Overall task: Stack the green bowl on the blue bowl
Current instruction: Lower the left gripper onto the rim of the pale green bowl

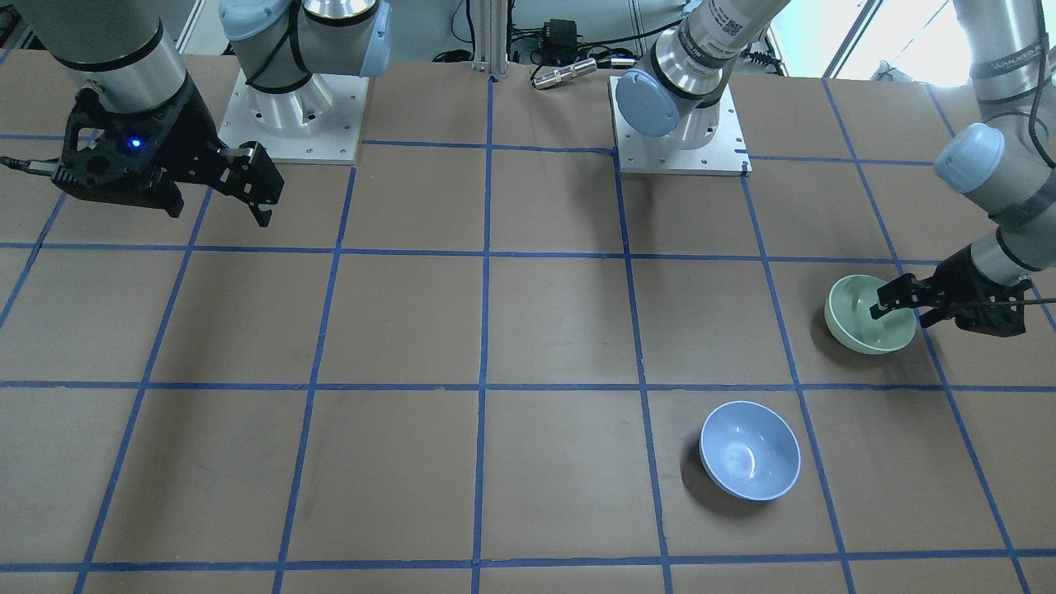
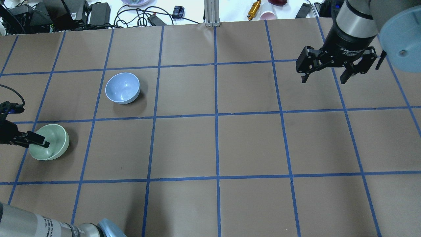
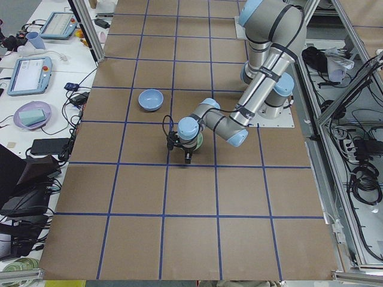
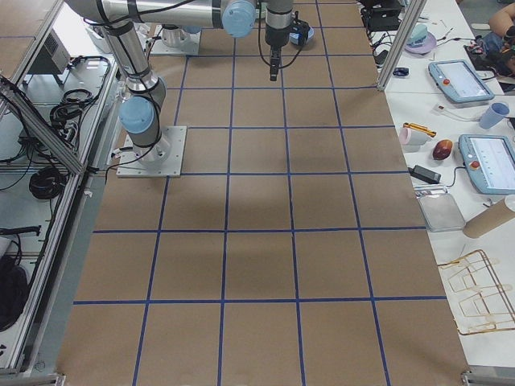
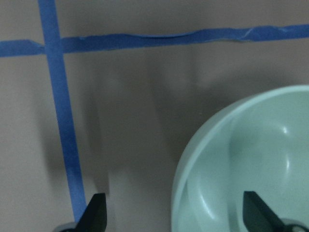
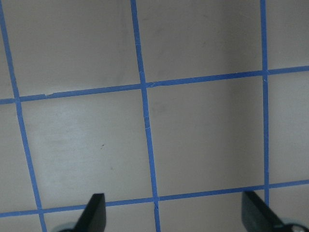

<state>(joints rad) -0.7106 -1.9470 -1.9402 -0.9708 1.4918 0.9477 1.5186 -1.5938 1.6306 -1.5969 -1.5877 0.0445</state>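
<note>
The left tool (image 5: 176, 215) gapes wide and empty, straddling the rim of the green bowl (image 5: 251, 159). A thin rim pinch could let the glossy bowl slip or tip.

Brown table (image 2: 250, 144) (blue tape grid (image 2: 216, 98)), cluttered white bench (image 4: 451, 112) beside.

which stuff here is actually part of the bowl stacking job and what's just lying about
In the job:
green bowl
blue bowl
left gripper, open, straddling the green bowl's rim

Just lying about:
pink cup and gold cylinder, past the table's far edge
right gripper, open, holding nothing
</note>
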